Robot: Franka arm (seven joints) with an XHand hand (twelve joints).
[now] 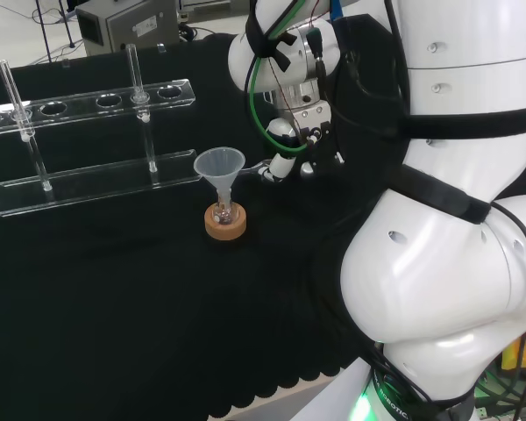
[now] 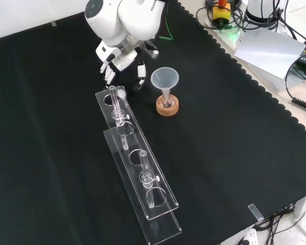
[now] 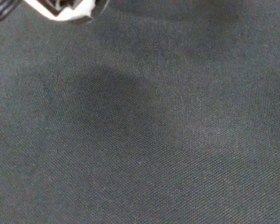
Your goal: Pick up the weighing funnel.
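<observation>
Clear weighing funnel (image 2: 123, 93) lies on the black-cloth surface (image 2: 234, 153), just beside the end of the acrylic tube rack (image 2: 160, 181). Hand (image 2: 123, 57) hovers close above it, fingers straight, spread and pointing down, holding nothing. Funnel (image 2: 164, 79) stands nearby in a flask on a cork ring (image 2: 167, 108).

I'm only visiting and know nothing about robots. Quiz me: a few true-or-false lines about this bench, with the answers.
1. The funnel stands mouth up, its stem in a small flask on a cork ring. True.
2. The hand is gripping the funnel. False: in the front view the hand is apart from the funnel, to its upper left.
3. The clear rack holds glass tubes upright. True.
4. The cloth on the bench is white. False: it is black.
</observation>
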